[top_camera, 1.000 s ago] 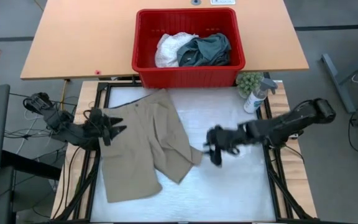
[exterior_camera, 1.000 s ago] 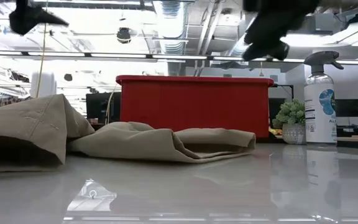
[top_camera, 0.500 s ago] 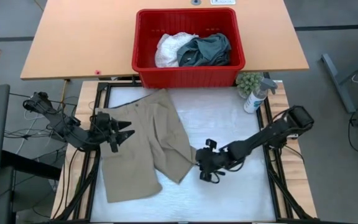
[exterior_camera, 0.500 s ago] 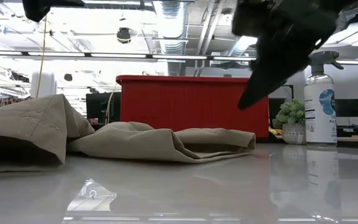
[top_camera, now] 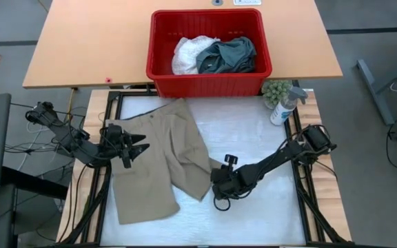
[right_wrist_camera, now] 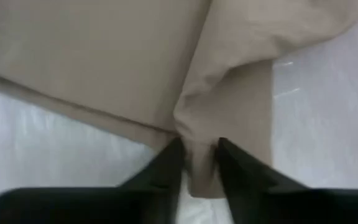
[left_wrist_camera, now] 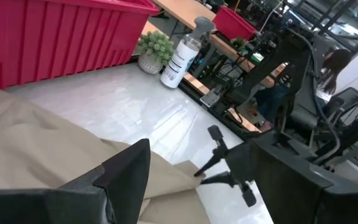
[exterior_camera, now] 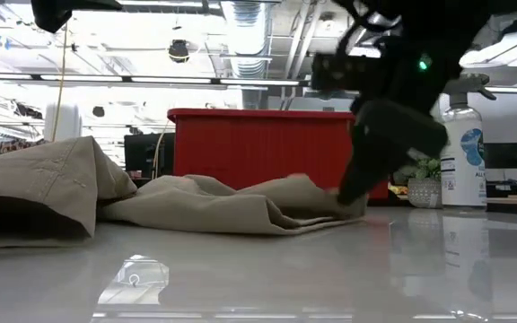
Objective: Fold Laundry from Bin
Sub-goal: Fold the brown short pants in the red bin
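Khaki shorts [top_camera: 158,162] are pinched at the right hem by the right hand [right_wrist_camera: 197,163]; left hand [top_camera: 138,146] is held wide over the worktop [top_camera: 253,131].

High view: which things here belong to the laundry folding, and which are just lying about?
Part of the job:
- beige shorts, hem pinched by the right pincer
- red bin
- white garment and teal garment inside it
- left pincer, open over the shorts

Lying about:
- spray bottle
- small plant

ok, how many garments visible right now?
3. Khaki shorts spread on the white table; a white garment and a dark teal one in the red bin. More may lie hidden underneath those.
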